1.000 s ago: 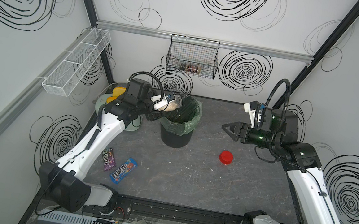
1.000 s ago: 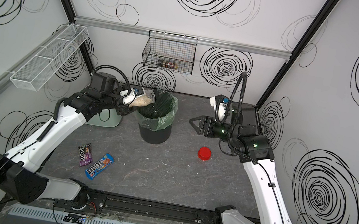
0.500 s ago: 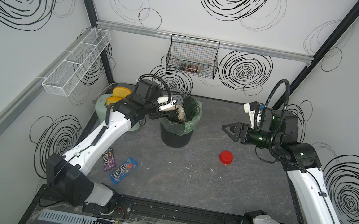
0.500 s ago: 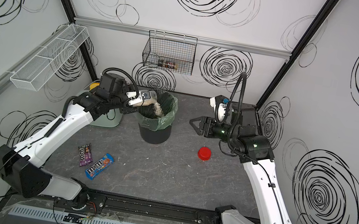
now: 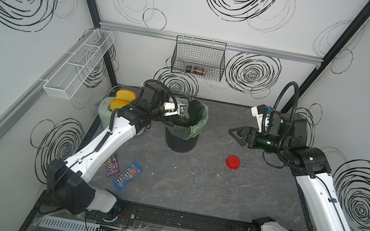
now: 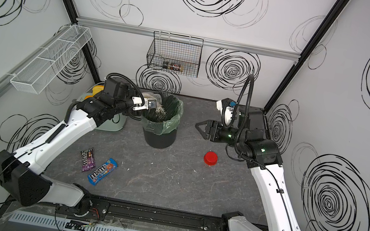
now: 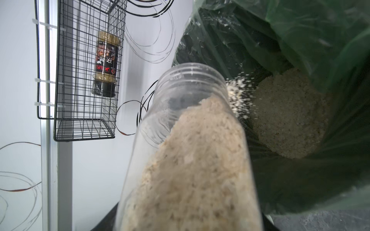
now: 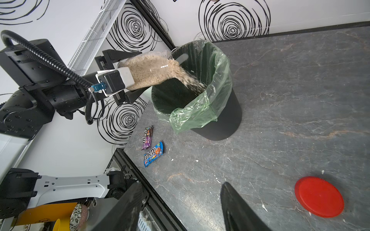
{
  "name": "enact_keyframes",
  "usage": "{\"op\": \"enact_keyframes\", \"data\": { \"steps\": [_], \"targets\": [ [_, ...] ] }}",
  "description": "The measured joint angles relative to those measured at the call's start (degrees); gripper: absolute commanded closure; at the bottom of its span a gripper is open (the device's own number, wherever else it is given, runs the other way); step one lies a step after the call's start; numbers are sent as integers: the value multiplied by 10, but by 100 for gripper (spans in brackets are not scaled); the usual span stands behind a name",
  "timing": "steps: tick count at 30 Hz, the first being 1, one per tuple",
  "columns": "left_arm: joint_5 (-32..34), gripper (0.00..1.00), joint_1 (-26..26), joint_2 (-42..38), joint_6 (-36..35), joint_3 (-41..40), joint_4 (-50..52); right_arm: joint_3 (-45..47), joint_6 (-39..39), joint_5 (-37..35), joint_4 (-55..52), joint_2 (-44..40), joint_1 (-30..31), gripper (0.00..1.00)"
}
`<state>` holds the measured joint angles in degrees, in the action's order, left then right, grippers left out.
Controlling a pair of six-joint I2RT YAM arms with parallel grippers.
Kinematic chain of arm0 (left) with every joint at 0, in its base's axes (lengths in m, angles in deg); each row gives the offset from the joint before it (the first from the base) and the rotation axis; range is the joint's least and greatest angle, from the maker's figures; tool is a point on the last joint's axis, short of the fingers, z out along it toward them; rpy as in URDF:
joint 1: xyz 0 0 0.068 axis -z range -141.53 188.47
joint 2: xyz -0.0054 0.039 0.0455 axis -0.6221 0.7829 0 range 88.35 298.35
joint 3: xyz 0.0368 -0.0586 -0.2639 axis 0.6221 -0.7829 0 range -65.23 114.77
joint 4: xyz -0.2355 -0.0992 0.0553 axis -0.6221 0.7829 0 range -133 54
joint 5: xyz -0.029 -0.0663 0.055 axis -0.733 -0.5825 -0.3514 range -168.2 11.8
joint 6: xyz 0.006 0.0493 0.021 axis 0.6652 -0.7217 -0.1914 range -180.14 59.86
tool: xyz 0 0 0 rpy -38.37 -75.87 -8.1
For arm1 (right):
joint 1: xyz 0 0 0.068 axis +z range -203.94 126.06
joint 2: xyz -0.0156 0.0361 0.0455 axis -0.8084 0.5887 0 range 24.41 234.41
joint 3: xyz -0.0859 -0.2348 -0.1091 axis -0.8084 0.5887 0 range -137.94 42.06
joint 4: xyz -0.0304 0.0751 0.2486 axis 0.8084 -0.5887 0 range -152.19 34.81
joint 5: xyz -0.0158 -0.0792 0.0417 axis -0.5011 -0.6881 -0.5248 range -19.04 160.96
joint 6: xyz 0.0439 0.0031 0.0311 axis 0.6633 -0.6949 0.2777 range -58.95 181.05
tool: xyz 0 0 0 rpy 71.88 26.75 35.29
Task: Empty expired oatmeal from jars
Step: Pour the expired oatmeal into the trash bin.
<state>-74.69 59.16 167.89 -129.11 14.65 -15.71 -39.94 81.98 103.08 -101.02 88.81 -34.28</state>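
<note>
Oatmeal (image 8: 148, 72) spilling from jar (image 7: 190, 80) pinched by left gripper (image 8: 128, 77) into bin (image 8: 220, 124), right gripper (image 5: 234, 133) spread, lid (image 5: 232, 162), candy (image 5: 127, 176) nearby

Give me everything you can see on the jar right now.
The jar is a small clear plastic cylinder with a threaded wide mouth, lid off; the red lid lies apart on the table. The left gripper clamps its body, tipping it mouth-down over the rim of the lined bin. It holds plenty of beige oatmeal, which streams from the mouth into the bin.
</note>
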Motion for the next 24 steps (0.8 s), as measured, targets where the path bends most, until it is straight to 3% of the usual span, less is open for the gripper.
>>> {"op": "enact_keyframes", "data": {
  "steps": [24],
  "targets": [
    [20, 87, 8, -16, -168, -71, -125, 18, -5, 1, -4, -5, 0, 35]
  ]
}}
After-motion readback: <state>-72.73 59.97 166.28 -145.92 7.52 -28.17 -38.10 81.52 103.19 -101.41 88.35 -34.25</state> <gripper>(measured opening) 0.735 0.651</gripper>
